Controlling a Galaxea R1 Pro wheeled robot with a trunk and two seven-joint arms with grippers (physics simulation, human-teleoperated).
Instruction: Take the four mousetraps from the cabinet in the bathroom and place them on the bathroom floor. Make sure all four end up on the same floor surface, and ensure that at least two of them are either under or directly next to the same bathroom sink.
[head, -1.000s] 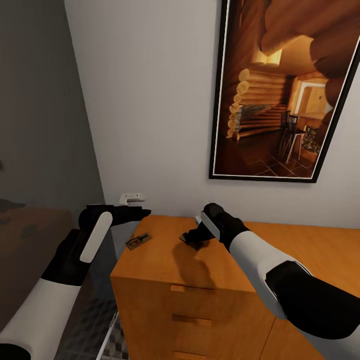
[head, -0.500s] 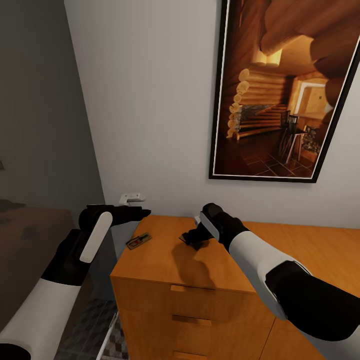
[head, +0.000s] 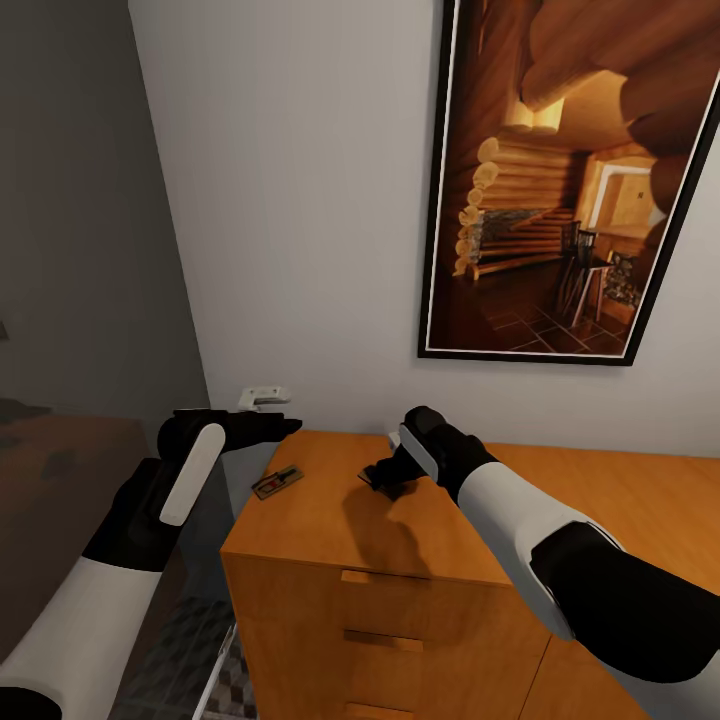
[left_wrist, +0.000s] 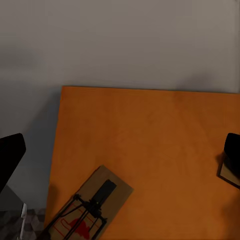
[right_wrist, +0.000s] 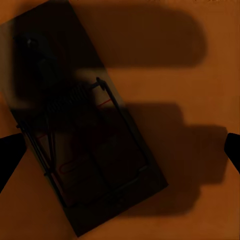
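My right gripper hangs spread over a trap on the cabinet, positioned to pinch it. Left gripper, spread and empty, waits by the second trap.

No words, numbers, labels or brand marks can be read anywhere. The mousetrap on the cabinet carries only a red printed outline, with no legible lettering. The framed picture on the wall shows a log-cabin interior with no writing on it.
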